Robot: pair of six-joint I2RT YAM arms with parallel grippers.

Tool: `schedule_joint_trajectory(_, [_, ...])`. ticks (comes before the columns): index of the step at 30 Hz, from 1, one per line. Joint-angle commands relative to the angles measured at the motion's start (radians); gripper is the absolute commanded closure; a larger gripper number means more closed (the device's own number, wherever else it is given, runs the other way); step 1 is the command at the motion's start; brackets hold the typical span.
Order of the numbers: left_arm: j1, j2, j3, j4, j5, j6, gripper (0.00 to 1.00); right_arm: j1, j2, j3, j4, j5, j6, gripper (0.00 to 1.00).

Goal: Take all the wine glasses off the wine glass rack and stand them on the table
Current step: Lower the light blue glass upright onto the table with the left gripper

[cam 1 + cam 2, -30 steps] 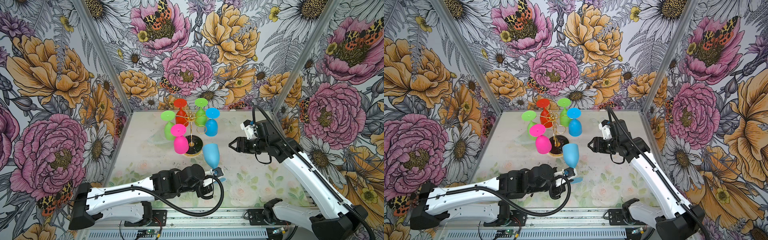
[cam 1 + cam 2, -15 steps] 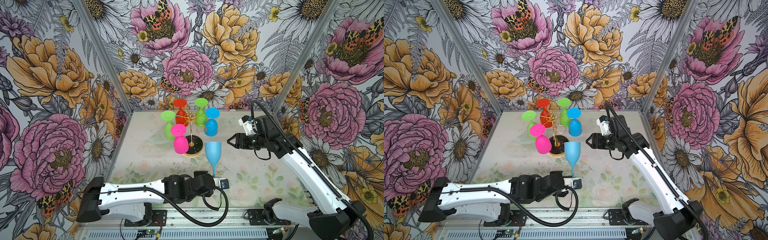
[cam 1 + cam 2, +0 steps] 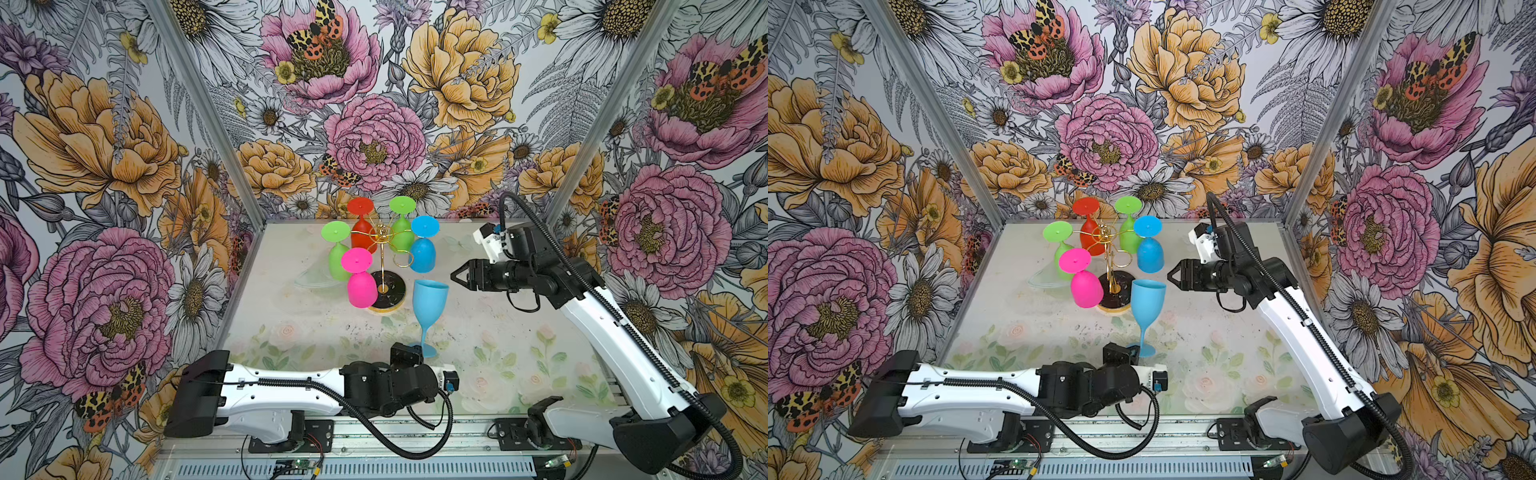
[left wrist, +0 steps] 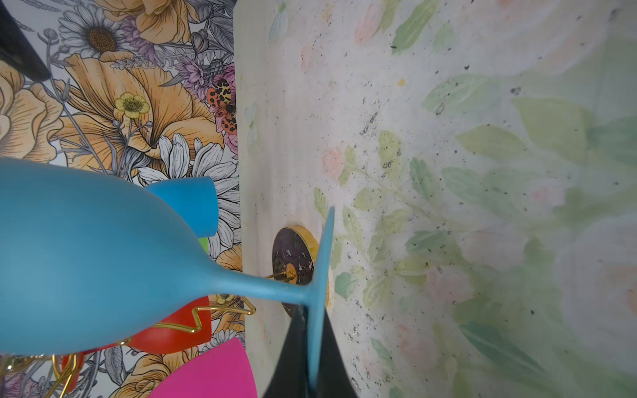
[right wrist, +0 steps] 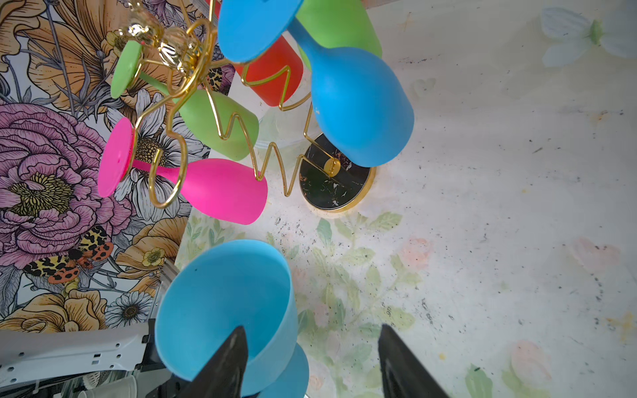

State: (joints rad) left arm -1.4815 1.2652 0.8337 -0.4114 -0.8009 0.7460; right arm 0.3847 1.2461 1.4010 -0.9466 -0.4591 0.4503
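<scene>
A light blue wine glass (image 3: 430, 305) (image 3: 1147, 305) stands upright off the rack, right of its base. My left gripper (image 3: 409, 353) (image 3: 1121, 353) is low at the front, shut on the glass's round foot (image 4: 322, 268). Its dark fingers (image 4: 296, 348) pinch the disc's edge. The wine glass rack (image 3: 382, 245) (image 3: 1111, 249) (image 5: 179, 58) is gold wire on a black disc base (image 3: 388, 291) (image 5: 336, 186), with several coloured glasses hanging upside down. My right gripper (image 3: 457, 276) (image 3: 1173, 277) (image 5: 312, 327) is open, level with the glass's rim (image 5: 224, 299) and apart from it.
On the rack hang a pink glass (image 3: 359, 278), two green ones (image 3: 338, 249) (image 3: 402, 224), a red one (image 3: 361, 226) and a blue one (image 3: 424, 245). A clear, see-through item (image 3: 316, 278) lies left of the rack. Floral walls close in on three sides.
The light blue glass went from tilted to upright as my left gripper turned and came lower. The right gripper shifted slightly toward the back and stayed open.
</scene>
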Motion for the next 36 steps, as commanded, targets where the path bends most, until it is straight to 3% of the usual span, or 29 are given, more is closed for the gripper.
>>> schedule_joint_trajectory(1, [-0.011, -0.018, -0.037, 0.14, -0.105, 0.1, 1.0, -0.007, 0.013, 0.045, 0.006, -0.04, -0.018, 0.39])
schedule_joint_trajectory(6, [-0.013, -0.037, -0.11, 0.278, -0.137, 0.211, 1.0, -0.004, 0.036, 0.053, 0.003, -0.085, -0.028, 0.42])
schedule_joint_trajectory(19, [-0.013, 0.001, -0.194, 0.438, -0.223, 0.345, 1.0, 0.028, 0.065, 0.044, -0.02, -0.169, -0.06, 0.47])
schedule_joint_trajectory(36, [-0.007, 0.042, -0.27, 0.669, -0.293, 0.526, 1.0, 0.044, 0.093, 0.04, -0.027, -0.196, -0.078, 0.71])
